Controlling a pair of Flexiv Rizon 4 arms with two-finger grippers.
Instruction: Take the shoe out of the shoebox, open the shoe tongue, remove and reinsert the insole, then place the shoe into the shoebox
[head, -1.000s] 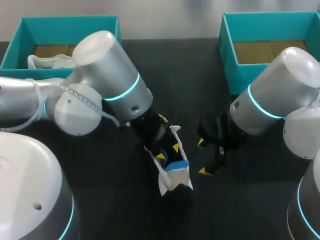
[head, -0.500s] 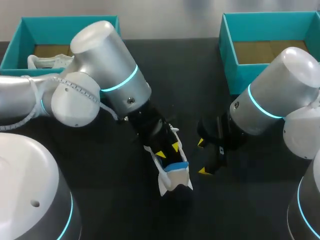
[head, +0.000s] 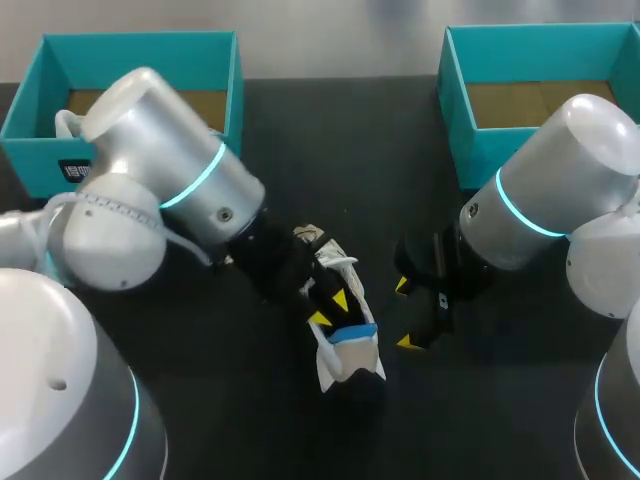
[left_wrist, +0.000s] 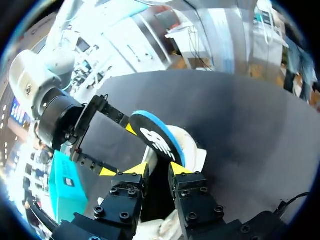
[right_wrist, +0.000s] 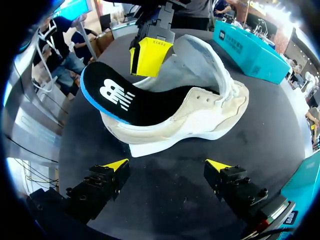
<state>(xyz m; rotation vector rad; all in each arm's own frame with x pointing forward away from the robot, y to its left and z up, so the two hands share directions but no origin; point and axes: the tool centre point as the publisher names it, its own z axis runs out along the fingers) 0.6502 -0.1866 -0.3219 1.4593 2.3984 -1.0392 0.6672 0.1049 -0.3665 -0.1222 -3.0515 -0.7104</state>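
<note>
Cream-white and standing on its sole, the shoe (head: 348, 365) sat out on the black desk (head: 350, 150) near the middle, closest to the robot, with its heel at the near end. The black insole (right_wrist: 125, 100) with its blue rim curled up out of the heel end and overhung the back of the shoe, while the rest of it ran down inside. The tongue stood up, leaving the mouth wide open.

The left arm (head: 170, 190) came in low across the desk to the shoe's opening. From its own wrist, the yellow fingertips (left_wrist: 140, 170) stood close together with the raised insole rising from the narrow gap between them, so the left jaws appeared clenched on the insole. From the other wrist only one of those tips could be seen, pressed against the insole's top face.

Just beside the shoe, on its right flank and apart from it, the right arm (head: 550, 190) held its jaws released. The two fingertips (right_wrist: 116, 164) were spread wide over bare desk, with nothing between them, facing the shoe's side.

Farther back, a teal shoebox (head: 140, 45) stood at the desk's far left. A scrap of white showed inside it, behind the left arm. A second teal box (head: 460, 90), well apart at the far right, showed its brown floor.
</note>
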